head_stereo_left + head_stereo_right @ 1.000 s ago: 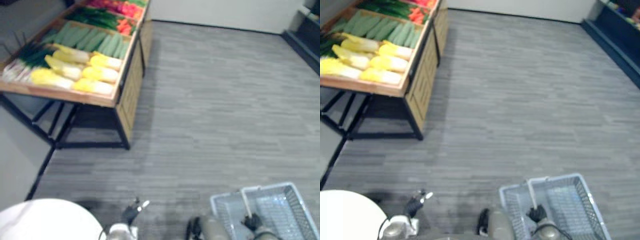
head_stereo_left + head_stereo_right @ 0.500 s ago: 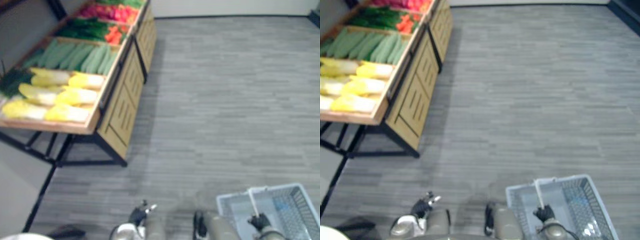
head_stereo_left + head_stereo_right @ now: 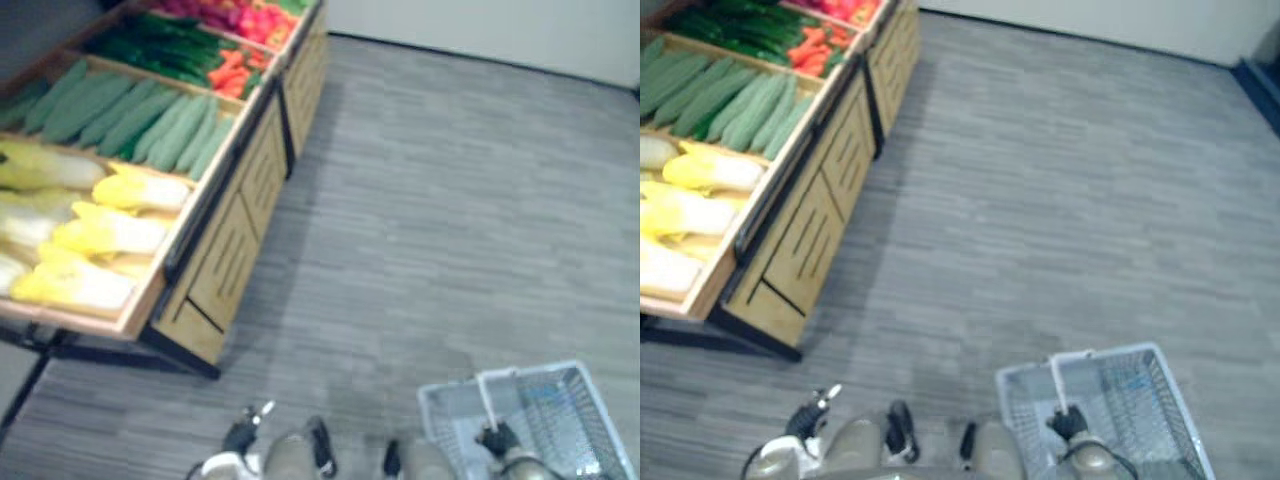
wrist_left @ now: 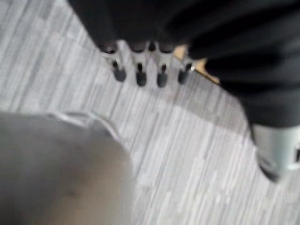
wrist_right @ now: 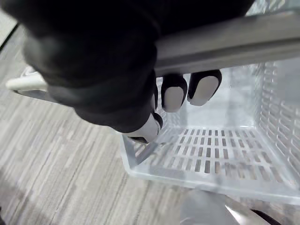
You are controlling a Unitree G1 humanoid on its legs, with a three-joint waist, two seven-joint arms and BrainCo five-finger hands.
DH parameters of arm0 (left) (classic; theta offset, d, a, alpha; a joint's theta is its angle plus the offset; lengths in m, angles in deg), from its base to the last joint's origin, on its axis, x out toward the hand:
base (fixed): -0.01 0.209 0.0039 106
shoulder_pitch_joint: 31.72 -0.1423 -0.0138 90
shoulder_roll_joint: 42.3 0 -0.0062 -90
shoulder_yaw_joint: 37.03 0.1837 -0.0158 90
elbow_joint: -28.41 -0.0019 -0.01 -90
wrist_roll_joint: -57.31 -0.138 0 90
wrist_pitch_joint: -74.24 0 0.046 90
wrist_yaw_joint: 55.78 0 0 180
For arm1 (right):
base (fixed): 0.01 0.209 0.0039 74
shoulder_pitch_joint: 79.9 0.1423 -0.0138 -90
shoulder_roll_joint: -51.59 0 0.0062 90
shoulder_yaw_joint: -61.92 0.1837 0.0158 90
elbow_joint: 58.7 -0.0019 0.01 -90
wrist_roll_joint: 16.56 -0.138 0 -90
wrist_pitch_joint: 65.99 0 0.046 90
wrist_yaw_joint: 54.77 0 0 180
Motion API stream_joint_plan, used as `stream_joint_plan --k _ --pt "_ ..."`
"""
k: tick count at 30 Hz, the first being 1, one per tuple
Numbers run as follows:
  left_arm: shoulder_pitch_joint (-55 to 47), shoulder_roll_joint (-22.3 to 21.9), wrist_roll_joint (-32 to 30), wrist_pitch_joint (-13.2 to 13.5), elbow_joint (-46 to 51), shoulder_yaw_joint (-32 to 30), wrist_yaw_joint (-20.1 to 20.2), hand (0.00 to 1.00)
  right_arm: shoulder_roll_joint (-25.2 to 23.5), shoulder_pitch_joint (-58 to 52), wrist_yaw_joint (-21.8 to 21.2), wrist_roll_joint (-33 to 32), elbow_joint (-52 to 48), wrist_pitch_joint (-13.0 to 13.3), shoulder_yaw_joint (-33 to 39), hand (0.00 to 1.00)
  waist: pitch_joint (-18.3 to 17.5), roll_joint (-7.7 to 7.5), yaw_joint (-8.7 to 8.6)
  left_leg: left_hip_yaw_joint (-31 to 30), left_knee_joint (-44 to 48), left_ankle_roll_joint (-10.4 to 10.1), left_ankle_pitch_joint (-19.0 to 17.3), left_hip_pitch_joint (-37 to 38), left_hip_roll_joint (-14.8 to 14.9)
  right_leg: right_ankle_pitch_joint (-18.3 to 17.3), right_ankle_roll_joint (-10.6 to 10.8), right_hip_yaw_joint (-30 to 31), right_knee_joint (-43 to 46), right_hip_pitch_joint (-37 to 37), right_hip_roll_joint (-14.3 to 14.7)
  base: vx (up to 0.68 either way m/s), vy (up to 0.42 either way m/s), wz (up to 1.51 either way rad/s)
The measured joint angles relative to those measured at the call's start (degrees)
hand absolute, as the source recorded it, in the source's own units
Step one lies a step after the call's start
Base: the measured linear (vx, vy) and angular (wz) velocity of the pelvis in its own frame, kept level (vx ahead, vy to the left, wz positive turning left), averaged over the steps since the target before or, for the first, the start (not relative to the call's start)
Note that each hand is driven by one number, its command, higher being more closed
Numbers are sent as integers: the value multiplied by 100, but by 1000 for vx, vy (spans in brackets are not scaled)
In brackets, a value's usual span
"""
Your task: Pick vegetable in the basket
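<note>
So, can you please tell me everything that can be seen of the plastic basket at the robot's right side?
The basket is rectangular and looks like pale, slightly see-through plastic. Its walls and bottom are pierced by rows of slots. Nothing lies inside it as far as the views show. A pale bar handle crosses over its open top, and the right hand is curled round that bar. The basket sits low on the robot's right, over the grey plank floor, well away from the vegetable stand.

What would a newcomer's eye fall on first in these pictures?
The wooden stand at the left, its bins bright with yellow cabbages, green cucumbers and red vegetables. Next, the pale basket at lower right, its handle gripped by the right hand; the left hand hangs open over the grey floor.
</note>
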Motion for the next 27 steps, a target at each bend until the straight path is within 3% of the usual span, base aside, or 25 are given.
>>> stream_joint_plan --k 1,3,4,5,7,8,9,10,12,13,14,16,17,19,20,21,22,23,24,25,26,27 --pt "12 -2 -2 0 0 -4 3 0 0 -14 2 -44 9 63 -38 100 21 37 -1 -125 -122 -49 -1 157 55 7 13 -37 -601 -9 98 510 -57 101" --pt "145 93 -1 -3 -2 44 31 0 -20 -73 12 -94 21 218 -116 100 37 68 -99 -770 -494 -283 48 476 44 359 437 269 -2993 -126 285 513 -112 141" --pt "226 111 2 -21 -7 86 45 0 -23 -91 23 -96 24 229 -98 100 43 58 -135 -959 -444 -373 11 488 2 507 484 461 -3367 -183 258 516 -195 161" --pt "355 128 10 -73 -21 115 62 0 -36 -124 48 -107 61 225 -72 100 75 1 -130 -1232 -271 -592 -123 586 -90 718 508 862 -3664 -252 138 404 -209 143" --pt "292 163 14 -108 -20 107 60 0 -91 -122 47 -154 193 201 -95 100 67 -133 -83 -1369 36 -927 -379 830 -164 801 481 1181 -3406 -182 -33 482 -376 147" --pt "147 198 25 -96 31 90 55 0 -70 -171 43 -162 201 149 -128 100 15 -132 -117 -1427 259 -998 -710 901 -134 939 303 1158 -2958 -168 -107 571 -545 157" --pt "62 169 82 -91 39 -10 55 0 11 -171 71 -165 235 46 -127 100 -18 12 -124 -1485 529 -1102 -990 982 98 899 -59 1039 -2306 -274 -48 588 -555 130" --pt "-7 34 155 -80 8 -104 87 0 240 -77 74 -160 229 -65 -159 100 -29 342 -53 -1293 1465 -1090 -814 502 497 593 -93 825 -2288 -201 152 455 -449 77" --pt "-154 -144 190 -80 -46 -139 160 0 437 55 37 -136 186 -109 -142 100 94 627 23 -1112 2494 -961 -540 -124 884 559 -146 597 -2670 213 361 382 -361 45" --pt "-248 -281 210 -82 -186 -139 266 0 606 121 28 -65 208 -209 -103 100 130 669 67 -723 2502 -992 -580 -255 734 527 -203 431 -3011 672 286 357 -293 55" --pt "-281 -303 231 -78 -184 -138 279 0 608 120 20 -58 205 -216 -89 100 132 664 61 -611 2425 -997 -582 -260 674 525 -207 375 -3080 776 265 334 -262 74" --pt "-442 -434 256 63 -126 -152 308 0 625 107 -1 -33 209 -322 122 100 118 631 75 229 1296 -1011 -493 -281 219 499 -230 -28 -3535 1335 169 298 -226 76" --pt "-462 -475 256 91 -111 -176 309 0 624 115 -2 -33 216 -335 189 100 115 640 73 520 949 -1006 -406 -303 127 475 -231 -170 -3622 1435 179 299 -170 80" --pt "-465 -498 255 205 -104 -223 362 0 517 129 -71 3 279 -342 376 100 91 679 93 1486 -68 -773 103 -370 63 315 -296 -594 -3715 1666 417 320 -133 78" --pt "-468 -501 255 202 -108 -281 372 0 500 139 -107 18 341 -343 398 100 87 679 113 1609 -203 -698 155 -356 72 201 -272 -657 -3660 1706 479 297 -89 58" --pt "-478 -498 255 192 -106 -410 395 0 451 171 -137 63 453 -365 473 100 52 598 185 1627 -285 -219 247 -342 39 -182 -100 -768 -3334 1695 451 357 -62 45" --pt "-528 -466 251 179 -106 -510 367 0 373 187 -183 143 599 -409 542 100 -116 404 199 1610 -264 150 269 -337 -107 -510 154 -855 -2778 1632 227 379 -43 48" --pt "-552 -479 248 172 -105 -552 341 0 375 221 -211 144 663 -431 548 100 -151 336 207 1546 -273 264 252 -295 -192 -544 214 -834 -2240 1457 49 417 -33 52" --pt "-562 -417 244 182 -84 -590 266 0 388 286 -253 143 762 -492 591 100 -178 181 218 1413 -298 349 169 -210 -349 -340 483 -576 -760 897 -371 298 -19 51" --pt "-554 -386 250 182 -89 -582 216 0 394 329 -284 154 846 -517 638 100 -172 169 181 1266 -279 355 144 -166 -383 -260 578 -443 -137 629 -542 381 -43 93" --pt "-524 -322 253 184 -74 -562 125 0 340 350 -387 193 899 -536 790 100 -178 154 83 939 -309 344 127 -33 -421 -306 510 -297 308 411 -682 402 -61 135" --pt "-515 -249 278 190 23 -559 45 0 275 256 -399 186 899 -541 799 100 -170 172 39 620 -419 303 153 165 -432 -303 519 -196 184 357 -669 403 -70 143"
